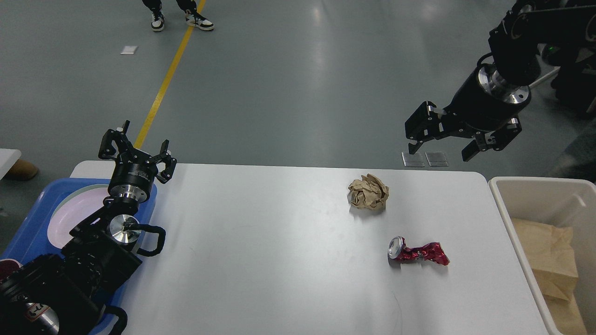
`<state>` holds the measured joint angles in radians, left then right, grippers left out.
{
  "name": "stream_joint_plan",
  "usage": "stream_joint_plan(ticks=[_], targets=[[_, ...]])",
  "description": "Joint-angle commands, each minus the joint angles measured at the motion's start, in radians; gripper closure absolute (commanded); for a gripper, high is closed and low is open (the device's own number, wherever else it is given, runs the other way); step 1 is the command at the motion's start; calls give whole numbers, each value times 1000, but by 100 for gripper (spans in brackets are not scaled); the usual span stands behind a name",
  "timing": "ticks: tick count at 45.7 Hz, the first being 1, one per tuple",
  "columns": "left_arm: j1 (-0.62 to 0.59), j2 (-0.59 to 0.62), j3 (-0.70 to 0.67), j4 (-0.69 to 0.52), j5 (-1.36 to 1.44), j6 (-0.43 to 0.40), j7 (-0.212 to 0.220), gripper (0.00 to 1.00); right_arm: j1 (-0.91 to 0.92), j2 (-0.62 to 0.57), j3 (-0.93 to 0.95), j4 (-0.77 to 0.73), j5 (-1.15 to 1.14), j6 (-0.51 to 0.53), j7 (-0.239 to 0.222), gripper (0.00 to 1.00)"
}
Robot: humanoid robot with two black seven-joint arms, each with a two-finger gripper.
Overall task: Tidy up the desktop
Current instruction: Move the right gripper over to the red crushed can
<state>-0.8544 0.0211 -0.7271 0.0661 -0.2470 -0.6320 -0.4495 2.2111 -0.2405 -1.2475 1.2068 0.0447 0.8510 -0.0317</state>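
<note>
The white desktop [279,242] fills the middle of the head view. A crumpled brown paper ball [368,191] lies on it at the back right. A crushed red can [417,252] lies on its side in front of the ball. My left gripper [136,148] is open and empty, pointing level forward over the desktop's back left corner. My right gripper [442,150] is open and empty, held high beyond the desktop's back right edge, above and behind the paper ball.
A blue plastic tray [35,223] with a pale plate [70,214] sits at the left under my left arm. A beige bin [526,218] holding brown paper stands at the right. A person's feet [181,18] show on the floor far behind.
</note>
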Motion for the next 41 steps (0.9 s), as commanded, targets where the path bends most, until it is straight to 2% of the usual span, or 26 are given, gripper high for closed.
stream_joint_plan(ticks=[1, 5, 10, 18, 25, 30, 41], targets=[[0, -1, 0, 0, 0, 0, 0, 3, -57, -43, 14, -9, 4, -20, 0, 0], [0, 0, 0, 0, 0, 0, 0, 4, -178, -82, 42, -18, 85, -56, -2, 0], [0, -1, 0, 0, 0, 0, 0, 3, -362, -123, 54, -36, 276, -173, -5, 0], [0, -1, 0, 0, 0, 0, 0, 3, -614, -126, 89, -46, 458, -440, -7, 0], [0, 0, 0, 0, 0, 0, 0, 3, -758, -123, 168, -59, 590, -690, -10, 0], [0, 0, 0, 0, 0, 0, 0, 4, -792, -115, 181, -58, 650, -754, -10, 0], [0, 0, 0, 0, 0, 0, 0, 4, -869, -102, 270, -104, 748, -826, -10, 0]])
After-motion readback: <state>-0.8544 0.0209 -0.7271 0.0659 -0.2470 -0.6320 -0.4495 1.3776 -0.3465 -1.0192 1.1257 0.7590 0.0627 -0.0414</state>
